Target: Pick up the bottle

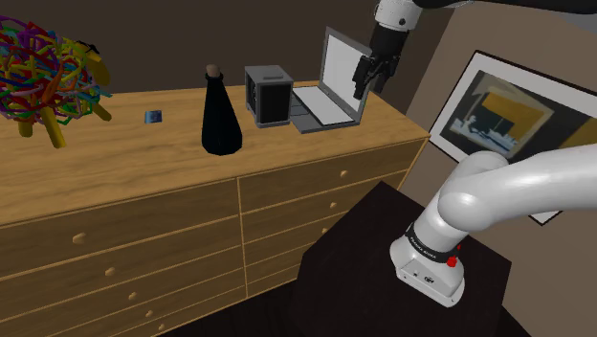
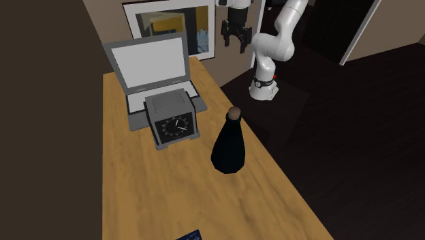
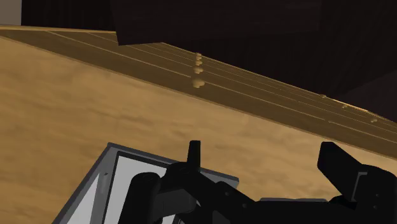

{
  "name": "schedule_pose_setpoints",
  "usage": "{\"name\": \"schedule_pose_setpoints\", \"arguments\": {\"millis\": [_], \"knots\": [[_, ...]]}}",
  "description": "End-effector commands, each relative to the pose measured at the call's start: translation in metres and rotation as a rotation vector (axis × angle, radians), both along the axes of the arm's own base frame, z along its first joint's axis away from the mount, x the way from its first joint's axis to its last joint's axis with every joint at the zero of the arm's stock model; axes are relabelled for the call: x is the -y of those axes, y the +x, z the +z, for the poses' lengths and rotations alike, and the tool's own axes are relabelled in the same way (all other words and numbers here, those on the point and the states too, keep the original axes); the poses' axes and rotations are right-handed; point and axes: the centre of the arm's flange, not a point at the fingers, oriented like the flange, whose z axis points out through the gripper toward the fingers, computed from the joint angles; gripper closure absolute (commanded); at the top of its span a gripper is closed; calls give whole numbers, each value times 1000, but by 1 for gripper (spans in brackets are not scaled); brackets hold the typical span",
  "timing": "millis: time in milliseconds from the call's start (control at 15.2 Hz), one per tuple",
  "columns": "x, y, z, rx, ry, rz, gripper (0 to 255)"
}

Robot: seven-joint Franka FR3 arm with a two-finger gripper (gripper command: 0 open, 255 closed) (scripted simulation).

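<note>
Gripper (image 1: 373, 86) spread, empty, high above laptop (image 1: 321, 105), ready for approach; black bottle (image 1: 220, 120) upright on bench (image 1: 124, 165), gripper's 8 o'clock in shoulder view, well apart.

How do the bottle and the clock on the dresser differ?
The bottle is black and cone-shaped with a brown stopper; the clock is a grey box with a dark dial. The bottle stands taller than the clock. Both stand upright on the wooden dresser.

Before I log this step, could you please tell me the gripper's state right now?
Gripper: open, holding nothing, well away from the bottle.
</note>
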Motion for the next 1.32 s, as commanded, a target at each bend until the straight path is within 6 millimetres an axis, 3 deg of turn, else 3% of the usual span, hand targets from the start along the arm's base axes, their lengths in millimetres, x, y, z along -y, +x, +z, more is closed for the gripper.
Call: {"name": "schedule_pose_setpoints", "arguments": {"millis": [0,1254], "knots": [[0,0,0,0,0,0,0],[-164,183,16,49,-10,-30,0]]}}
